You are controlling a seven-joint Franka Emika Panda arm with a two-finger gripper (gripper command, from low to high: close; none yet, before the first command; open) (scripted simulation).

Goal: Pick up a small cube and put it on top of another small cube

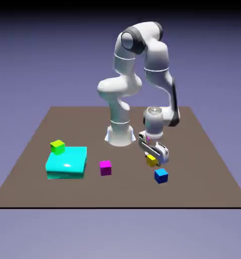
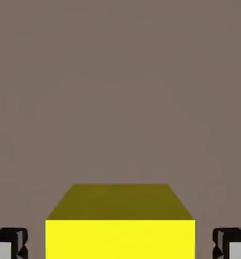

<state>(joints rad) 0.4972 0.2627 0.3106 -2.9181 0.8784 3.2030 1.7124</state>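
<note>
Yellow cube flanked by open gripper

Exterior view: the yellow cube is seen on the table, partly hidden, apparently turned askew, near the blue cube.

Hand view: its sides are squared to wide-set fingertips; nothing is gripped. No long axis is shown.

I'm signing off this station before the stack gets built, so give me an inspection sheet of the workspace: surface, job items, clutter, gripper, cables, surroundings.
Surface: brown tabletop, no spills or marks seen.
Job items: yellow cube between the jaws, a gap showing on each side; magenta cube on the table, nothing on top.
Clutter: blue cube near the yellow one; cyan block at the exterior view's left, with a lime cube by its upper edge, on it or behind it, unclear.
Gripper: jaws open around the yellow cube, not touching it.
Cables: nothing seen.
Surroundings: plain blue-violet backdrop; nothing else seen.
</note>
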